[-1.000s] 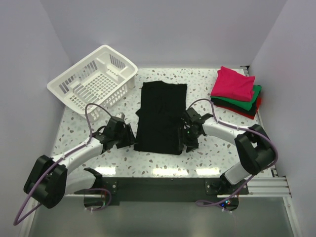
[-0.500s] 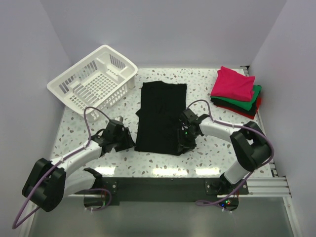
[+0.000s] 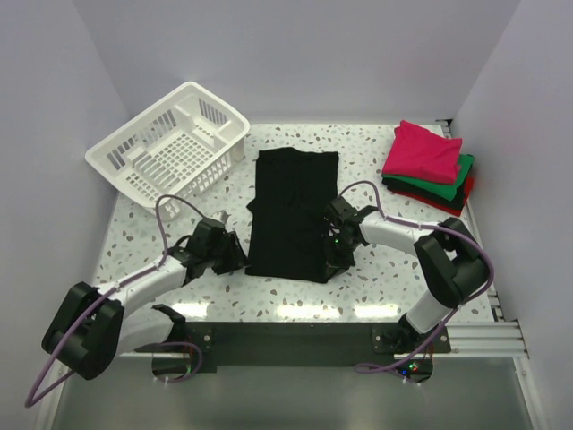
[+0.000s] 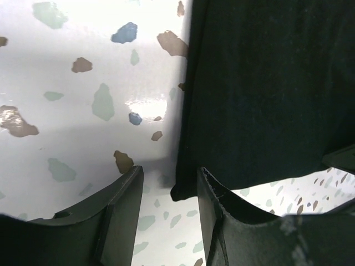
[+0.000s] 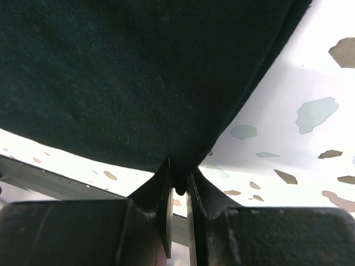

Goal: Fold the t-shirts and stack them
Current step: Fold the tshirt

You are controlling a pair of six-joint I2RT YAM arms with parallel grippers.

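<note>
While the black t-shirt [image 3: 291, 210] lay flat and long in the middle of the worktop [image 3: 394, 260], I had an arm at each of its near corners. My right fingers [image 3: 335, 253] were pressed together on the cloth at the shirt's near right corner. The wrist view showed a small fold of black fabric pinched between them and drawn up into a peak off the speckled surface. My left fingers [image 3: 235, 257] stood apart, low over the worktop at the near left corner. In that wrist view the corner's tip sat in the gap between them, and whether either finger touched the cloth I could not tell. At the far right of the worktop, well apart from me, the stack of folded shirts [image 3: 430, 170] sat with magenta on top, then green, then black and red at the bottom. The white basket [image 3: 170, 143] stood tilted at the far left.
</note>
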